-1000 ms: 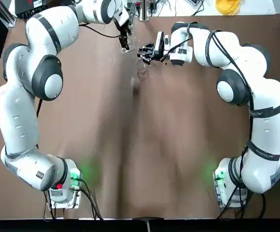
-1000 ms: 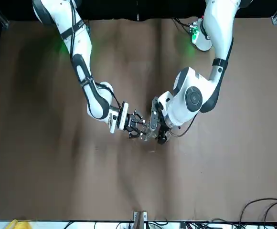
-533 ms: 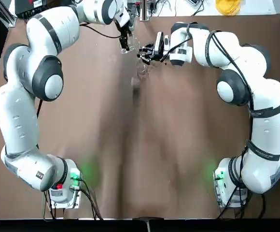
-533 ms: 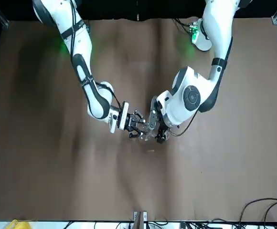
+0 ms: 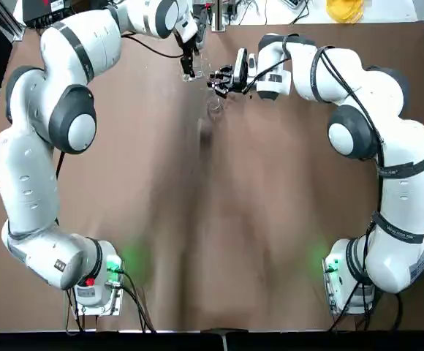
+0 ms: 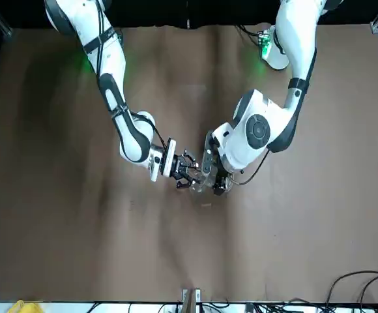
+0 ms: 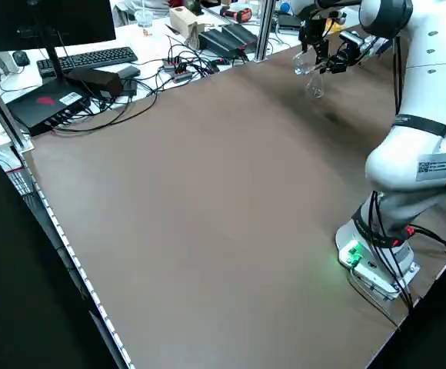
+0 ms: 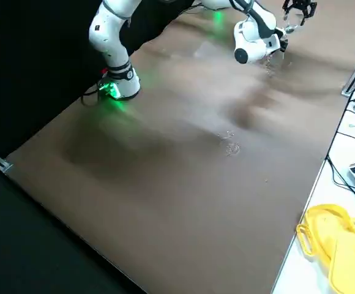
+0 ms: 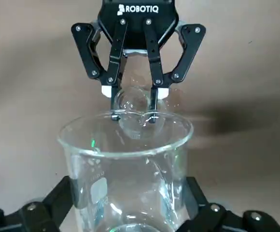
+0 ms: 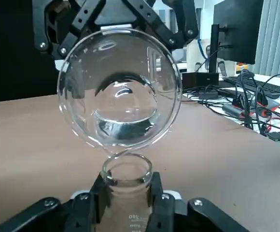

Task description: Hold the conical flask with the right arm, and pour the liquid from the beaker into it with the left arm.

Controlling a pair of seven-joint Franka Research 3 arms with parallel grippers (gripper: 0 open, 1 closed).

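At the far middle of the table the right gripper [image 5: 219,80] is shut on the neck of the conical flask [image 10: 127,175], which stands upright. Its round mouth [image 9: 135,104] shows between the right gripper's fingers [image 9: 112,92]. The left gripper [image 5: 188,67] is shut on the beaker [image 9: 125,164] and holds it tilted just above the flask. The beaker's spout [image 10: 116,153] sits at the flask's rim. The liquid [image 10: 125,128] pools on the beaker's lower side; no stream shows. In the front view the two grippers [image 6: 184,173] [image 6: 215,182] meet head on.
Brown cloth [image 5: 219,219] covers the table. Both arm bases [image 5: 95,285] [image 5: 347,281] stand at the near edge. Cables, a keyboard and boxes [image 7: 92,65] lie past the far edge. A yellow object [image 8: 333,245] lies off the table.
The left arm has shifted slightly at its wrist with the beaker. The right arm and the flask have stayed put.
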